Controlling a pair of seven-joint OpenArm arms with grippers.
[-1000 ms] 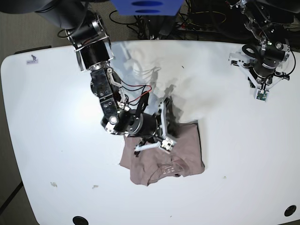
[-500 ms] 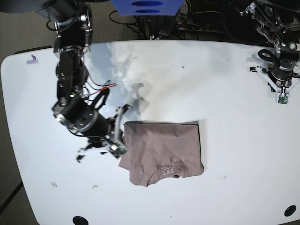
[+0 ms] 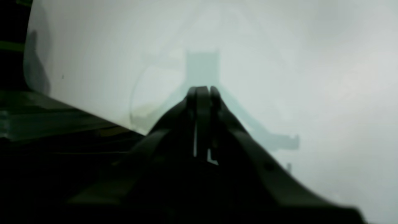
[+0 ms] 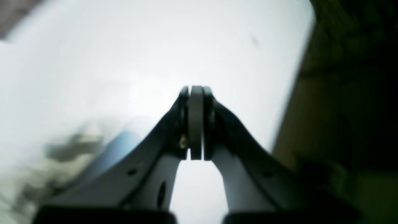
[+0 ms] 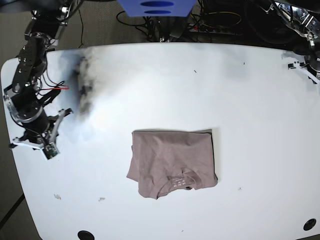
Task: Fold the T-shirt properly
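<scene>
**Child:** Where is the shirt?

**Me:** The dusty pink, short-sleeved cotton T-shirt (image 5: pixel 172 162) lies flat in the middle of the big white round-cornered table (image 5: pixel 250 115). It is folded into a chunky square shape. The top edge is straight, and the bottom edge is a bit wavy. The neck opening sits near the bottom edge, with a small printed label (image 5: pixel 181 181) showing inside it.

**Child:** Are your hands on it?

**Me:** No. Both are well apart from it. My right gripper (image 4: pixel 196 90) is off by the table's far left edge in the base view, hanging over the white top. My left gripper (image 3: pixel 202 90) is at the other side, by the table's top right corner. In the base view only a small bit of that arm shows at the picture's edge.

**Child:** Are your fingers open?

**Me:** No, both hands are pressed together. In the right wrist view, my two black fingers (image 4: pixel 155 174) meet at the tips with nothing between them. In the left wrist view, my dark fingers (image 3: pixel 242 140) meet the same way, also with nothing in them. Their shadow falls on the white top under them.

**Child:** What else is on the table?

**Me:** A few tiny specks near the front edge (image 5: pixel 57 197), and a dark round hole (image 5: pixel 86 234) at the front left.
</scene>
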